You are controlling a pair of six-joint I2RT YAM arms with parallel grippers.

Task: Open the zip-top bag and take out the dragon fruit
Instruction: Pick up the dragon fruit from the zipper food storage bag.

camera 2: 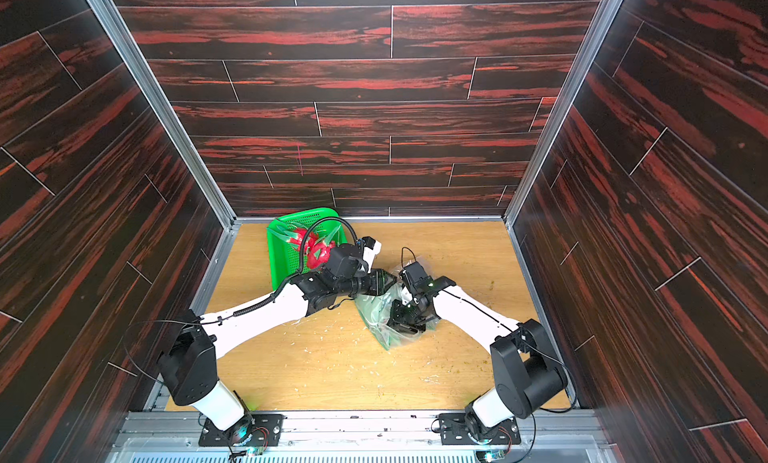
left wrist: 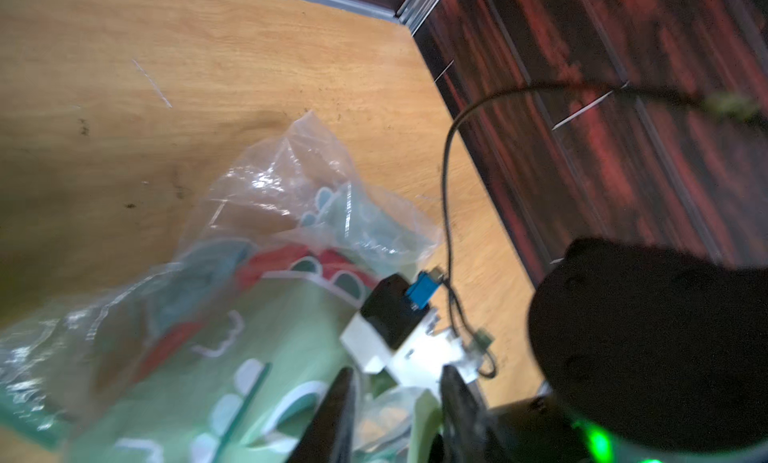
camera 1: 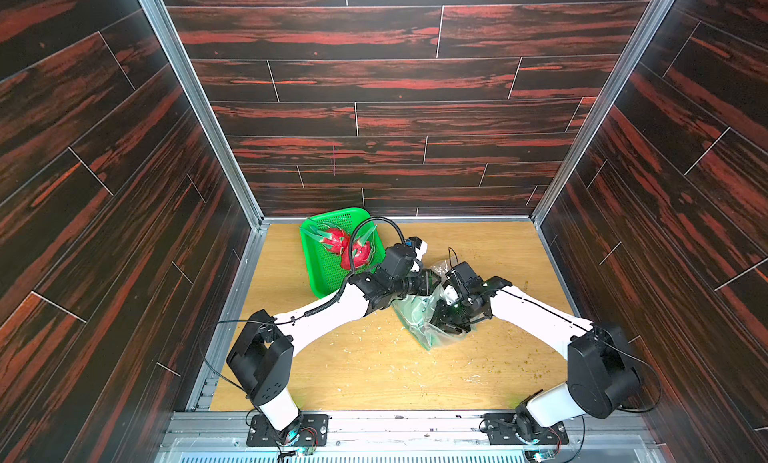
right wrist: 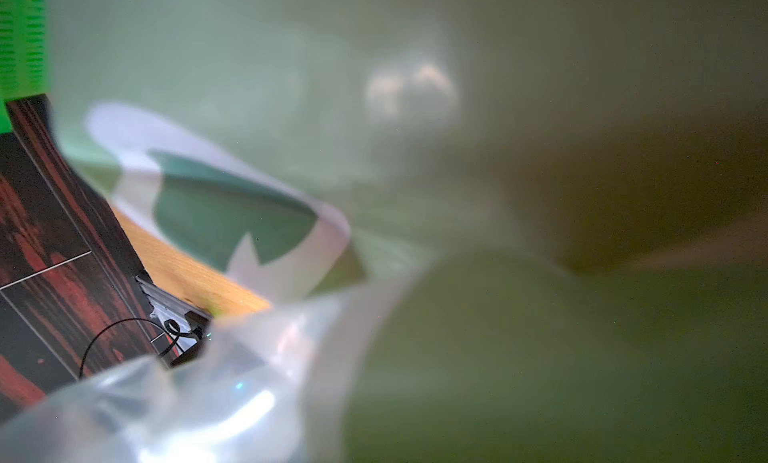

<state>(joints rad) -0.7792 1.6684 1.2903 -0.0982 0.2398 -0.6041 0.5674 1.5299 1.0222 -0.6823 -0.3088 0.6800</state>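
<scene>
Two red-pink dragon fruits (camera 1: 334, 240) (camera 1: 357, 255) with green scales lie in the green basket (camera 1: 322, 274) at the back left, seen in both top views. The green-printed clear zip-top bag (camera 1: 411, 311) lies crumpled mid-table. My left gripper (camera 1: 434, 280) is at the bag's far end. In the left wrist view its fingers (left wrist: 340, 398) stand apart, open, with loose bag film (left wrist: 291, 182) between them. Red patches (left wrist: 270, 265) show through the film; fruit or print, I cannot tell. My right gripper (camera 1: 446, 330) points down into the bag, and film (right wrist: 208, 398) covers its wrist view and hides the jaws.
Dark wood-pattern walls close in the table (camera 1: 374, 373) on three sides. Pale crumbs and green specks are scattered over the front half. The left arm's cable (camera 1: 374, 228) arcs over the basket. The right arm's wrist block (left wrist: 390, 315) sits right beside my left fingers.
</scene>
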